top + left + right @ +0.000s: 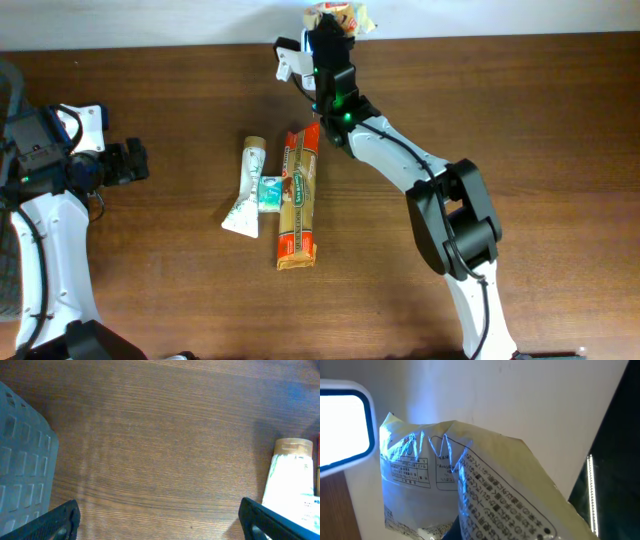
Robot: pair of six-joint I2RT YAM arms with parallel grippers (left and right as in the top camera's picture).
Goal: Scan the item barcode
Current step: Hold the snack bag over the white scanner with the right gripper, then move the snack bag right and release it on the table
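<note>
Right gripper (327, 38) pinching foil packet (338, 16) at far table edge

My right arm reaches across to the back edge of the dark brown wood table (520, 120). Its jaws are pressed together on the crinkled packet, which is held up past the edge against a pale wall (520, 395). The printed panel faces the wrist camera, with bluish glare on the foil. A white device (288, 58) sits just beside the gripper. Left gripper (128, 162) is spread wide, high over the wood at the left side, near a grey crate (20, 475). Mid-table, a tube (247, 190) and an orange pack (298, 200) lie side by side. The wood has a dull sheen.
</note>
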